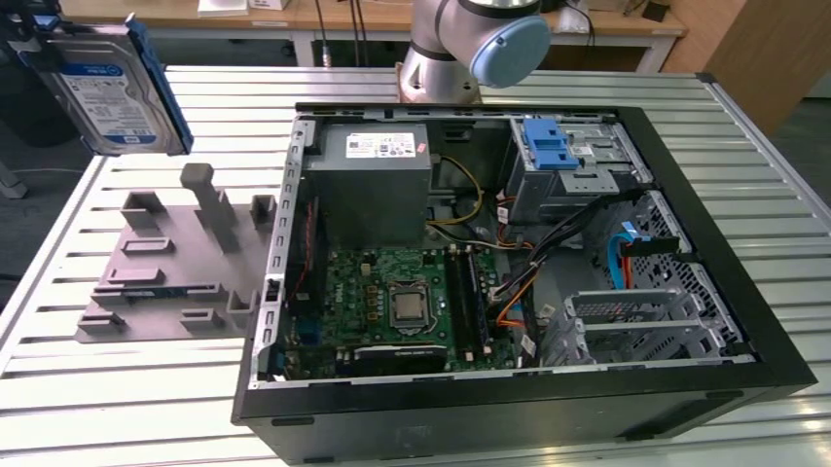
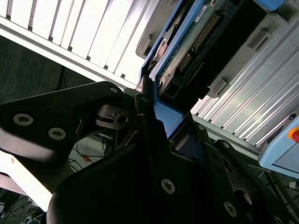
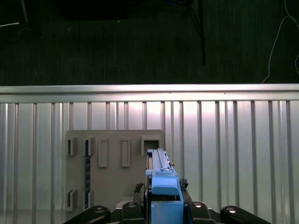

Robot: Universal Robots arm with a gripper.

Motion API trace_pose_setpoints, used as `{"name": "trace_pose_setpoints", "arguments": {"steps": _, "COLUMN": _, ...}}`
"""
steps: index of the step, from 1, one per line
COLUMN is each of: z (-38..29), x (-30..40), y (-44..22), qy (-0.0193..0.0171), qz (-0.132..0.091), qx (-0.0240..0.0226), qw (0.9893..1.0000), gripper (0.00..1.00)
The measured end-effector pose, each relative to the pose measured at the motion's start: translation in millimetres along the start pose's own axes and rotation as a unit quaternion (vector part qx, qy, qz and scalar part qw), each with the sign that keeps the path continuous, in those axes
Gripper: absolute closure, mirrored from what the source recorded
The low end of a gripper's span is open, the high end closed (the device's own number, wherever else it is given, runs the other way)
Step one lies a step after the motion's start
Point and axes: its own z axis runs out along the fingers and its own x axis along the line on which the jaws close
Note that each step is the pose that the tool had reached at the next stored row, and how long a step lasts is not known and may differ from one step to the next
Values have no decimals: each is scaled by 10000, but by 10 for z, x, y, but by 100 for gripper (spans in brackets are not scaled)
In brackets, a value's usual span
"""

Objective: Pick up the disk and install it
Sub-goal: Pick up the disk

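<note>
Pincer (image 2: 167, 120): clamped on disk (image 1: 112, 86), up off the slatted counter (image 1: 130, 409).
Disk on edge at the exterior view's upper left, white-and-blue label toward the camera, raised above the grey slotted fixture (image 1: 169, 263). Blue rail frame pinched between dark fingers (image 2: 142, 105) in second wrist view. Well apart from open computer case (image 1: 734, 253) on the exterior view's right, with blue latch (image 1: 552, 146) at its drive bay and motherboard (image 1: 389, 302) exposed.

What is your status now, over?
Gripper shut on silver hard disk with blue plastic rail frame. Disk in air over grey slotted holder. Open black computer case beside.
</note>
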Motion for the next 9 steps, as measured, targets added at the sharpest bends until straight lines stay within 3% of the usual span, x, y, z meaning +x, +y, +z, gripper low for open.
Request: {"name": "trace_pose_setpoints", "arguments": {"steps": 9, "z": -37, "x": -1, "y": 1, "qy": 0, "qz": 0, "qx": -1, "qw": 10000, "gripper": 64}}
